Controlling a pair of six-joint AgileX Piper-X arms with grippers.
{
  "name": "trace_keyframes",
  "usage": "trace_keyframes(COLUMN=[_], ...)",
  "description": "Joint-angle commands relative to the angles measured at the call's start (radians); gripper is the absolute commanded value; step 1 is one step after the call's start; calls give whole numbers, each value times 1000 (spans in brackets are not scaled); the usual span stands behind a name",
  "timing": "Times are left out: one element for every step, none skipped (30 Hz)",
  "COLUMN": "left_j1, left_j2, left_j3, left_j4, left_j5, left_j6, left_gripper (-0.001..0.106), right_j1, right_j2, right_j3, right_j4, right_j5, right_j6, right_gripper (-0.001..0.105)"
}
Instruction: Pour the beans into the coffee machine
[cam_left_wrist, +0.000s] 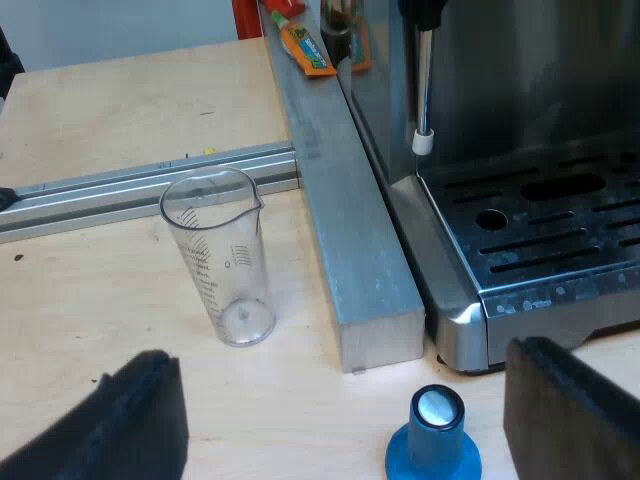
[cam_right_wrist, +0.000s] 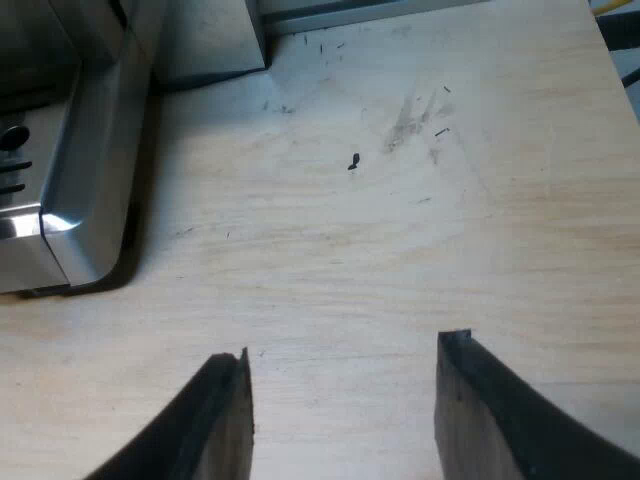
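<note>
Left tool (cam_left_wrist: 345, 425) fingers wide apart, holding nothing, low over the counter (cam_left_wrist: 100, 120) short of the glass (cam_left_wrist: 225, 265). Glass stands upright near the metal bar (cam_left_wrist: 350, 230) beside the coffee machine (cam_left_wrist: 540, 230). It looks empty, no beans visible. Grip mid-body, keep it level, steer wide of the blue tamper (cam_left_wrist: 435, 445). Right tool (cam_right_wrist: 345, 420) also apart, over the counter by the machine's corner.

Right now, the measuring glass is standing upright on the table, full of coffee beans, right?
Not quite: the measuring glass stands upright on the table, but it is empty, with no beans inside. The left wrist view shows this.
</note>
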Motion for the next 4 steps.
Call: trace_keyframes(left_j1=[3, 3, 3, 3], left_j2=[-139, -139, -139, -139], left_j3=[-1, -1, -1, -1], left_j4=[-16, -16, -16, -16], left_j5=[4, 4, 4, 4], left_j6=[-11, -11, -11, -11], left_gripper=[67, 67, 67, 67], right_j1=[-2, -2, -2, -2], right_j2=[-48, -48, -48, -48], right_j3=[-5, -5, -5, -5], right_j4=[-1, -1, -1, -1], right_j5=[-2, -2, -2, -2], right_j6=[-2, -2, -2, -2], right_gripper=[44, 44, 44, 44])
